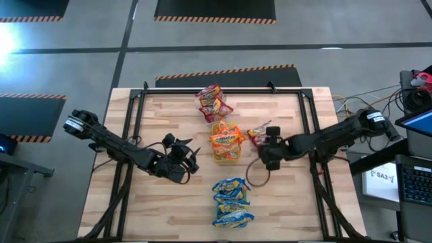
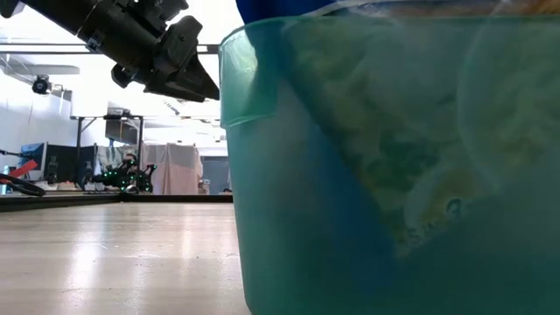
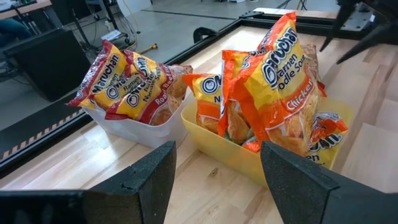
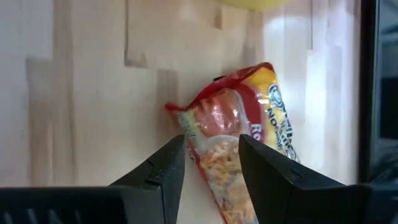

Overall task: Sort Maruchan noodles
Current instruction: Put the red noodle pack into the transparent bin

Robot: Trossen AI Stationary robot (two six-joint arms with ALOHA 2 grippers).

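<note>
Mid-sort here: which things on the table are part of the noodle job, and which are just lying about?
Job:
- red crinkly plastic noodle packet between the right gripper fingers
- red packets in the clear tray
- orange packets in the yellow tray
- blue packets
- left gripper, open, waiting

Lying about:
- nothing

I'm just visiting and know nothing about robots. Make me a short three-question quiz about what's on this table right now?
1. True or false: the orange packets sit in a yellow tray.
2. Which packet is the right claw closing around? A) blue B) red C) orange
3. Fill in: the left claw is open and holds ____.

Key:
1. True. The red ones beside them sit in a clear tray, and the blue packets lie nearer the table's front edge.
2. B, the lone red packet lying on the wood between its fingers.
3. Nothing.
</note>
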